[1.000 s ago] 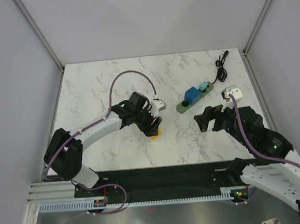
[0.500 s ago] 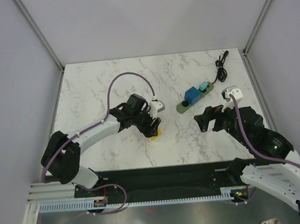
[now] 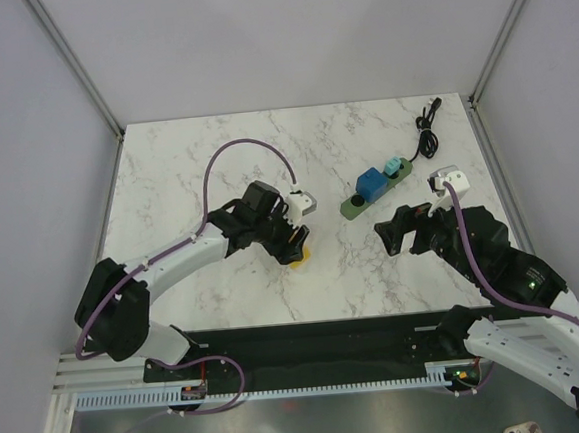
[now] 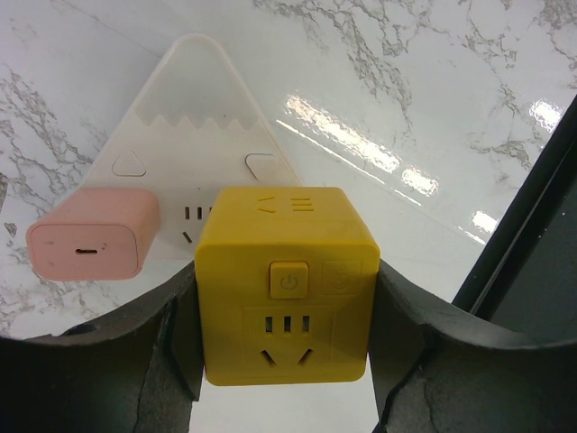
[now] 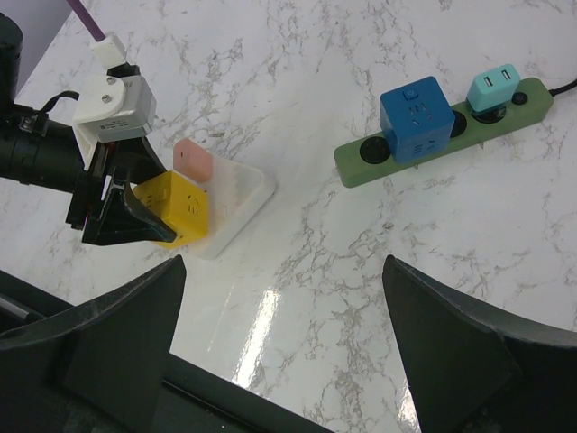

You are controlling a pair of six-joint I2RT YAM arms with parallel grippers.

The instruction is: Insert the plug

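Marble tabletop [image 3: 214, 152] under bright light, and the left gripper [image 3: 289, 239] is pinching the yellow cube plug [image 4: 287, 289] between both fingers, pads pressed against its sides. The cube sits at the near edge of the white triangular socket base [image 4: 194, 90], just beside a pink plug [image 4: 90, 245]; whether it is fully seated cannot be told. Off to the right, the right gripper [image 3: 399, 233] hovers spread wide, gripping nothing, near the green power strip [image 5: 532, 95] carrying a blue cube [image 5: 413, 117] and a teal plug [image 5: 491, 88].
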